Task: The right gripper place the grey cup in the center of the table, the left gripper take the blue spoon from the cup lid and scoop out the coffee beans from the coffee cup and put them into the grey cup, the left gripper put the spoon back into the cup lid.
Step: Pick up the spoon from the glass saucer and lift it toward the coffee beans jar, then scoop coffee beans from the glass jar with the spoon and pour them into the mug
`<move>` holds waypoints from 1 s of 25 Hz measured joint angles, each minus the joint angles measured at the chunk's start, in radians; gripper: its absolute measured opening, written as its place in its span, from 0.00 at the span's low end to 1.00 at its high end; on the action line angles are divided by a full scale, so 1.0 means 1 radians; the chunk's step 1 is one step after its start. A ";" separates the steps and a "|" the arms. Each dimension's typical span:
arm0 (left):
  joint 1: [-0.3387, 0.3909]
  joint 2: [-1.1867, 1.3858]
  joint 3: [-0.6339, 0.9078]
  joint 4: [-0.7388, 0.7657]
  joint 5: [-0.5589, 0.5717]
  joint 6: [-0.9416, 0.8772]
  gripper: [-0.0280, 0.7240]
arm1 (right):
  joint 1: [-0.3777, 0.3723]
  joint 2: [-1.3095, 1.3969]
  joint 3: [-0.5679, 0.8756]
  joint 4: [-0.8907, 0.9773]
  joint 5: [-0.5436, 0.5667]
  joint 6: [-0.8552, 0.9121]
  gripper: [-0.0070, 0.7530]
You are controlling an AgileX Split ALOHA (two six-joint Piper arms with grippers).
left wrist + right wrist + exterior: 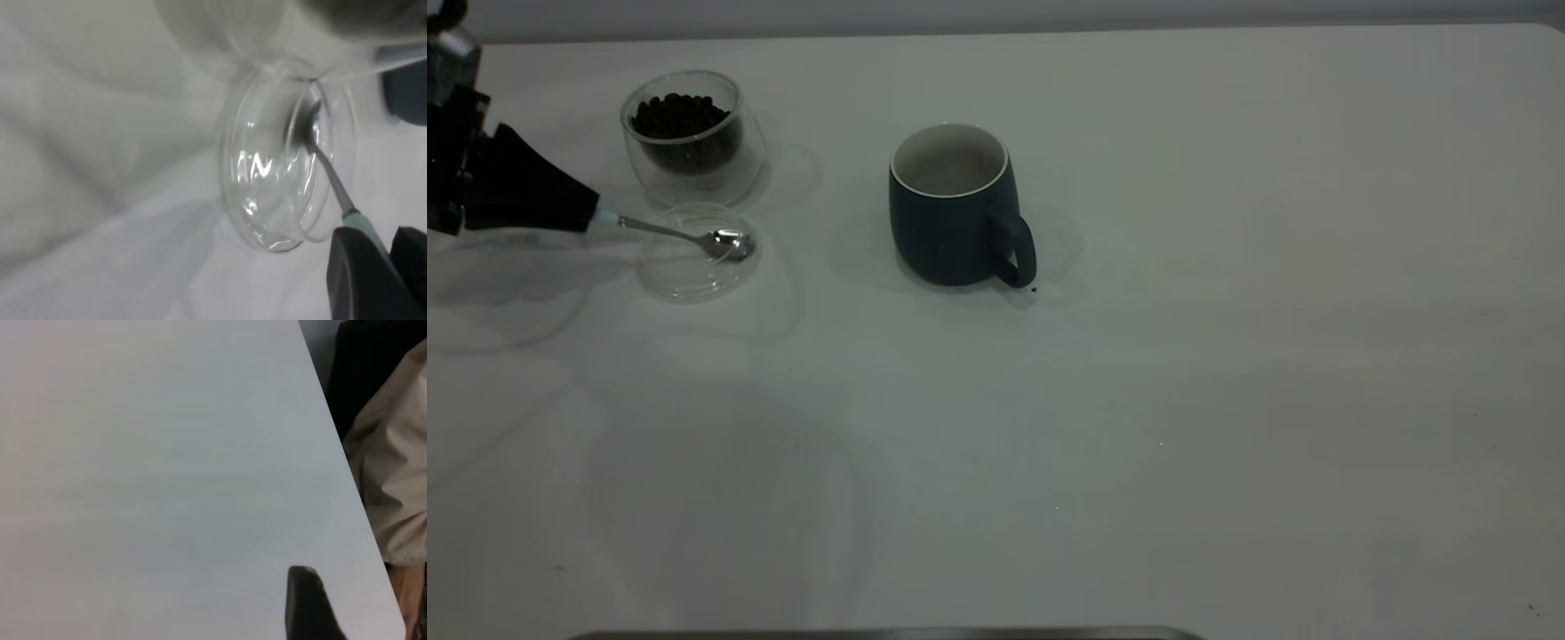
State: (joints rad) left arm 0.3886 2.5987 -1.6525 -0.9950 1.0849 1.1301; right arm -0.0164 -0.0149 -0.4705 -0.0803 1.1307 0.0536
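Exterior view: the blue spoon [694, 236] lies with its shiny bowl resting inside the cup lid [694, 258], its pale handle end pinched between the black fingers of the left hand [591, 213], which reaches in from the far side of the lid, away from the grey cup. The lid sits flat on the bench [1227, 400], just in front of the coffee cup [692, 133], almost touching it. The coffee cup stands upright and holds a dark heap of coffee beans [680, 116]. The grey cup [956, 209] stands upright well apart from the lid, on the side the spoon's bowl points toward, its handle turned toward the camera; whether any beans lie in its pale interior cannot be made out. One small dark speck (perhaps a stray bean) lies on the bench just beside the handle's foot.

The left wrist view shows the spoon [313, 137] touching the clear lid [280, 180], the hand [373, 267] closed around the handle.

In the right wrist view only one dark fingertip of the right hand [303, 603] shows over bare bench [167, 487], so its state cannot be told; pale cloth lies beyond the bench edge.
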 joint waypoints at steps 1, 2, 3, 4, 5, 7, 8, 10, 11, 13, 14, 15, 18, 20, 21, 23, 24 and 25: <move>0.000 -0.005 0.000 0.004 -0.001 -0.005 0.20 | 0.000 0.000 0.000 0.000 0.000 0.000 0.49; 0.000 -0.012 -0.001 0.005 -0.001 -0.012 0.20 | 0.000 0.000 0.000 0.000 0.000 0.000 0.49; 0.000 -0.020 -0.001 0.006 0.001 -0.023 0.20 | 0.000 0.000 0.000 0.000 0.000 0.000 0.49; 0.000 -0.027 -0.003 0.007 0.008 -0.035 0.20 | 0.000 0.000 0.000 0.000 0.000 0.000 0.49; 0.000 -0.033 -0.004 0.008 0.026 -0.043 0.20 | 0.000 0.000 0.000 0.000 0.000 0.000 0.49; 0.000 -0.050 -0.005 0.009 0.055 -0.054 0.20 | 0.000 0.000 0.000 0.000 0.000 0.000 0.49; 0.000 -0.057 -0.006 0.010 0.063 -0.056 0.20 | 0.000 0.000 0.000 0.000 0.000 0.000 0.49; 0.000 -0.074 -0.010 0.020 0.067 -0.066 0.20 | 0.000 0.000 0.000 0.000 0.000 0.000 0.49; 0.000 -0.084 -0.011 0.030 0.070 -0.076 0.20 | 0.000 0.000 0.000 0.000 0.000 0.000 0.49; 0.000 -0.105 -0.013 0.036 0.071 -0.097 0.20 | 0.000 0.000 0.000 0.000 0.000 0.000 0.49; 0.000 -0.117 -0.017 0.036 0.072 -0.103 0.20 | 0.000 0.000 0.000 0.000 0.000 0.000 0.49; 0.000 -0.129 -0.024 0.036 0.074 -0.104 0.20 | 0.000 0.000 0.000 0.000 0.000 0.000 0.49; 0.000 -0.172 -0.069 0.035 0.078 -0.106 0.20 | 0.000 0.000 0.000 0.000 0.000 0.000 0.49; 0.000 -0.188 -0.108 0.027 0.081 -0.109 0.20 | 0.000 0.000 0.000 0.000 0.000 0.000 0.49; 0.000 -0.191 -0.132 0.026 0.081 -0.110 0.20 | 0.000 0.000 0.000 0.000 0.000 0.000 0.49; 0.000 -0.193 -0.167 0.026 0.081 -0.111 0.20 | 0.000 0.000 0.000 0.000 0.000 0.000 0.49; 0.000 -0.193 -0.177 0.026 0.081 -0.113 0.20 | 0.000 0.000 0.000 0.000 0.000 0.000 0.49; 0.000 -0.193 -0.182 0.026 0.081 -0.116 0.20 | 0.000 0.000 0.000 0.000 0.000 0.000 0.49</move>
State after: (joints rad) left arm 0.3886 2.4062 -1.8345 -0.9686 1.1659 1.0143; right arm -0.0164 -0.0149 -0.4705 -0.0803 1.1307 0.0536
